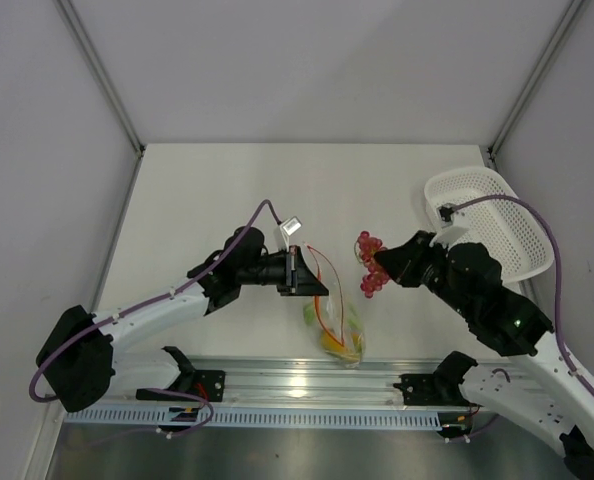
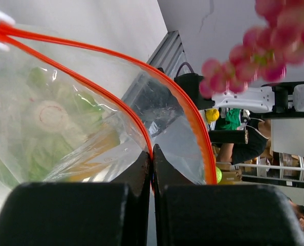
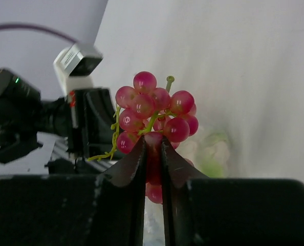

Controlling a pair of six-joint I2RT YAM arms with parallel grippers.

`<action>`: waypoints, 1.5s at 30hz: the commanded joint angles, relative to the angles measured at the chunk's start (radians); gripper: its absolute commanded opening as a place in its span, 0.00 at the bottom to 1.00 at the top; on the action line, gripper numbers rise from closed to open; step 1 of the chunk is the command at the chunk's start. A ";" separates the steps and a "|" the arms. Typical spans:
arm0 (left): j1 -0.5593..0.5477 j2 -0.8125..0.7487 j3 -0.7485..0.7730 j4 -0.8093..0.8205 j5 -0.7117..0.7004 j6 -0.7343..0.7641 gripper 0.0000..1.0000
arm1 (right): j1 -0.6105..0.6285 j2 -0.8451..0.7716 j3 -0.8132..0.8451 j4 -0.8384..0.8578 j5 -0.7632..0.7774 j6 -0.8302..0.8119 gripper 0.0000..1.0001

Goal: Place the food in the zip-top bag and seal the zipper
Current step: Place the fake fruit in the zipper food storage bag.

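Left fingers (image 1: 315,285): closed, pinching the zipper edge of the zip-top bag; in the left wrist view the two black pads (image 2: 137,171) are meeting with the orange-red strip running down between them.
Zip-top bag (image 1: 339,322): clear and crinkly, hanging from the left fingers near the front middle of the bench (image 1: 207,200), its lower end reaching toward the aluminium rail (image 1: 297,380); its mouth is gaping open.
Zipper (image 2: 200,133): two orange-red strips, spreading apart from the pinch point into a wide loop.
Food in the bag: a green piece (image 2: 42,151), a whitish piece (image 2: 52,115) and a yellow-orange fruit (image 1: 337,345) are lying inside behind the plastic.
Markings: the whitish piece is showing a faint ring outline with a mark at its centre, too blurred to read.
Right fingers (image 3: 131,164): closed, gripping the grape bunch by its lower berries.
Grape bunch (image 1: 370,265): dark red with a green stem, hanging in the air off the bench, near the bag's mouth on its right and not touching it.
Basket (image 1: 487,195): white oval mesh, sitting at the far right of the bench behind the right arm.
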 commanded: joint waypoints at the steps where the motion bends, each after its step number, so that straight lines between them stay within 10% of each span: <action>1: -0.009 -0.028 0.018 0.020 -0.029 -0.011 0.01 | 0.100 0.010 0.006 0.067 -0.053 -0.029 0.00; 13: -0.041 -0.036 0.013 0.074 -0.072 -0.050 0.00 | 0.487 0.175 0.129 0.188 0.073 -0.138 0.00; 45: -0.052 -0.120 -0.005 0.059 -0.061 -0.068 0.01 | 0.506 0.226 0.060 0.022 0.266 -0.191 0.00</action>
